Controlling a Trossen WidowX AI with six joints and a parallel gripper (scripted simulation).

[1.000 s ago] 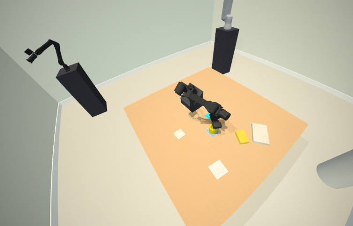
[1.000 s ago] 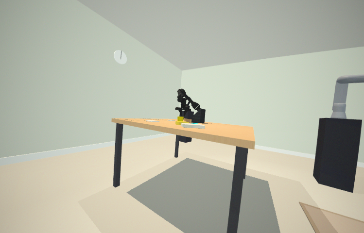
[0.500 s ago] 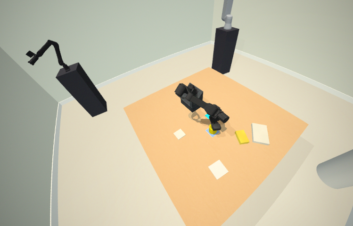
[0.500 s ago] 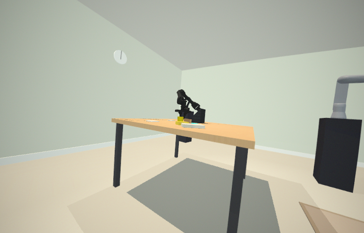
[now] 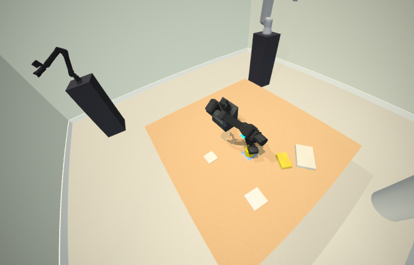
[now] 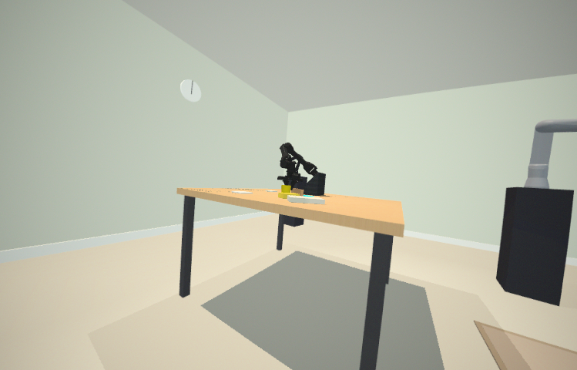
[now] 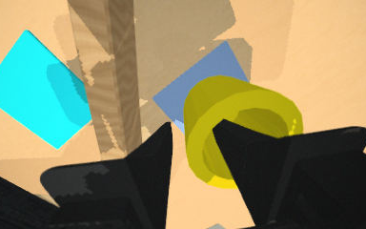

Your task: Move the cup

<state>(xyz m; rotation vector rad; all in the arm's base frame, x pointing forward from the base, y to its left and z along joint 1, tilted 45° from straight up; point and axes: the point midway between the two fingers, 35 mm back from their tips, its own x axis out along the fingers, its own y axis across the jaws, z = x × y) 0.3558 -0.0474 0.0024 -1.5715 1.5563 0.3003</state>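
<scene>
The yellow cup stands upright on the blue pad. My gripper is partly open at the cup, pointing down. In the wrist view, the right fingertip is over the cup's mouth and the left one is outside its wall, so the near-left rim lies between them in the picture. I cannot tell whether either finger touches it. No marbles show; the right finger hides part of the cup's inside. The cyan pad bears nothing.
A wooden bar lies between the two pads. A yellow block and a white slab lie to the cup's right in the top view. A small white square and a larger one also lie on the table.
</scene>
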